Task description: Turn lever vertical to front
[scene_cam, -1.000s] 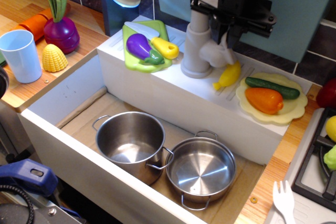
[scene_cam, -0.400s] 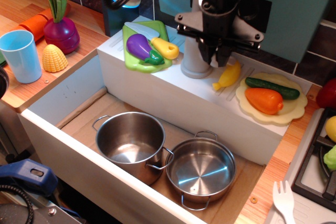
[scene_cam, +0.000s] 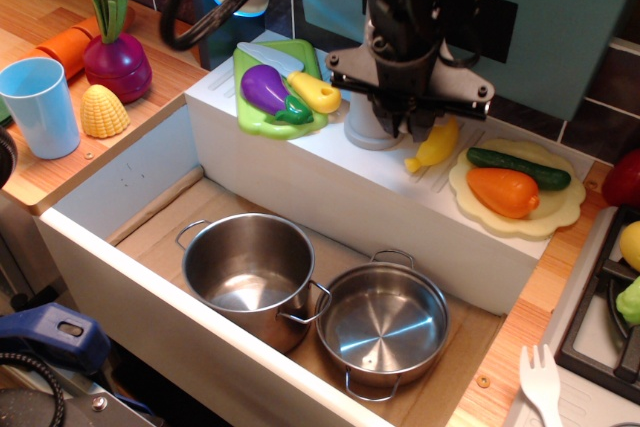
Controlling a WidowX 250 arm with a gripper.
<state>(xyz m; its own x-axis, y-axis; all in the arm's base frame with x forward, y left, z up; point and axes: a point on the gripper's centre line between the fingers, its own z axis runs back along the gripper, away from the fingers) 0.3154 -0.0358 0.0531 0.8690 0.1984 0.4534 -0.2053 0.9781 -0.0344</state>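
- The gripper [scene_cam: 408,127] hangs low at the tap column [scene_cam: 362,125], covering the lever.
- Whether its fingers are clamped or apart cannot be told.
- A yellow toy vegetable [scene_cam: 436,144] lies just beside it.

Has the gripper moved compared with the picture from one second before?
Yes. The gripper has come down and slightly left along the tap column, and now sits low by its base, covering the spot where the lever showed before.
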